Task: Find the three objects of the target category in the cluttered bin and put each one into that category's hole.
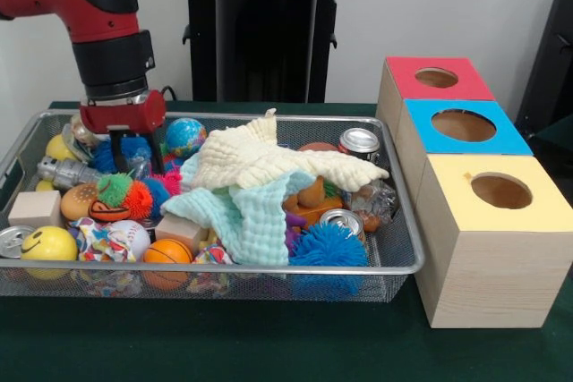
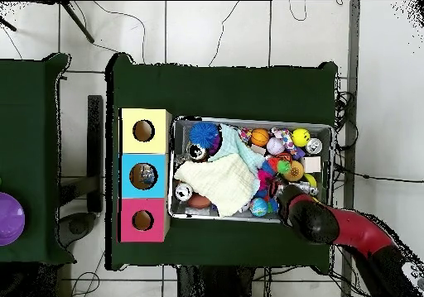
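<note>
While my arm reaches down at the upper left of the front view, my claw [image 1: 136, 151] hangs with its two dark fingers spread apart, gripping nothing, tips down among the toys, just in front of a fuzzy blue ball [image 1: 134, 151] in the wire bin [image 1: 394, 267]. Cream cloth [image 1: 269, 163] and mint cloth [image 1: 242, 212] cover the bin's middle; balls and cans crowd around them. At the right stand three boxes with holes: red [image 1: 436, 78], blue [image 1: 463, 125], yellow [image 1: 500, 191].

Seen from overhead, my arm enters from the lower right, and the claw itself is hidden under my wrist [image 2: 296, 207] at the bin's lower right corner. Boxes sit left of the bin.
</note>
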